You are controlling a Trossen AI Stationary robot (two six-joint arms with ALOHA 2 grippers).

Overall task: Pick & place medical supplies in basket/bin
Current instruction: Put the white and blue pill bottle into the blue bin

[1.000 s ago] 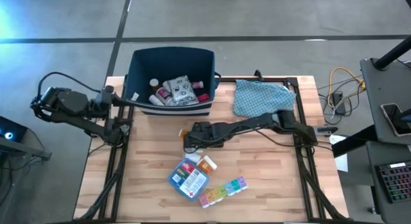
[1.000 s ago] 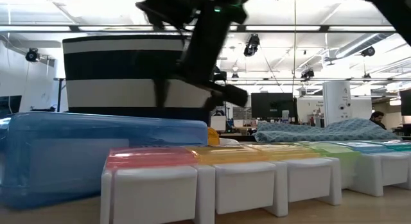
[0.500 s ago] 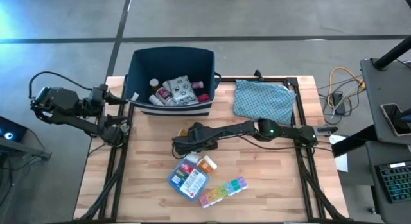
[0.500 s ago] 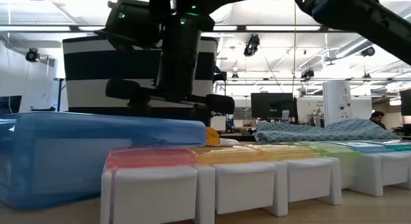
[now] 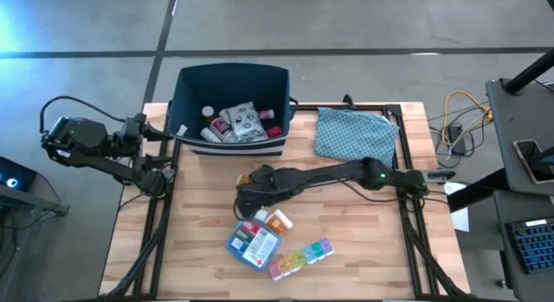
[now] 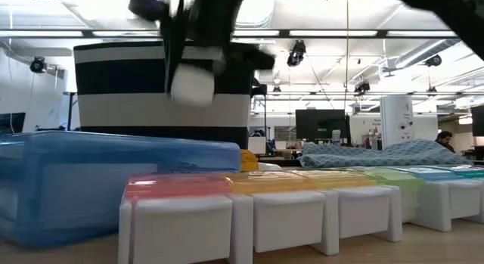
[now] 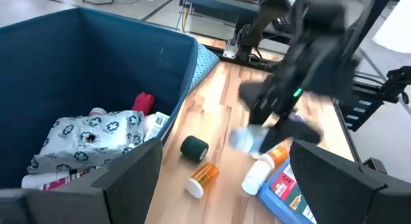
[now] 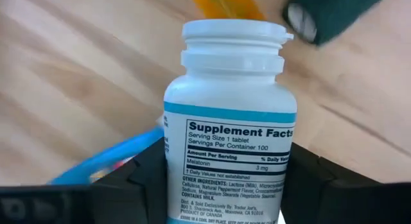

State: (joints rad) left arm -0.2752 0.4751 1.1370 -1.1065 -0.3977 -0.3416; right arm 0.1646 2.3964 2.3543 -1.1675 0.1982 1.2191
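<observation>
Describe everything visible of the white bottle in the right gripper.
The white supplement bottle looks plastic, with a threaded white neck and a teal-edged label reading "Supplement Facts". The right gripper is shut on its body, jaws either side. In the low view it hangs clear of the table, in front of the bin.

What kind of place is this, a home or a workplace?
Probably a workplace, such as a lab or open office: ceiling lights and monitors show behind the wooden table, and a person sits far back.
</observation>
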